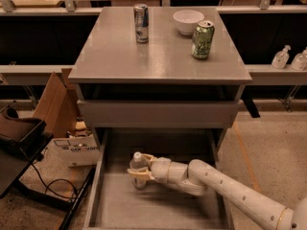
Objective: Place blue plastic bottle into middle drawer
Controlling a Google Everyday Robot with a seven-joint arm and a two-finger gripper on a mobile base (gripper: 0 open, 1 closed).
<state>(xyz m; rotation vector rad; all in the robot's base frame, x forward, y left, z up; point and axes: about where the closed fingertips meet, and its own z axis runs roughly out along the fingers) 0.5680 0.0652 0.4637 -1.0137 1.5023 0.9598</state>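
Blue plastic bottle (pixel 137 161) sits upright inside the middle drawer (pixel 158 207), 6 o'clock of the table (pixel 158 56), gripper (pixel 140 167) opening round its body; looks light, squishy and slick, so mid-body's the spot imo.

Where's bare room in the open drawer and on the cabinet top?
Middle drawer: the floor nearer the camera than the blue plastic bottle, being let go by the hand, is bare. Cabinet top: front strip free; back crowded by slim can, bowl, green can.

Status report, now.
Gripper inside middle drawer, fingers opening round blue plastic bottle. Bottle upright, being released. No obstruction seen in drawer.
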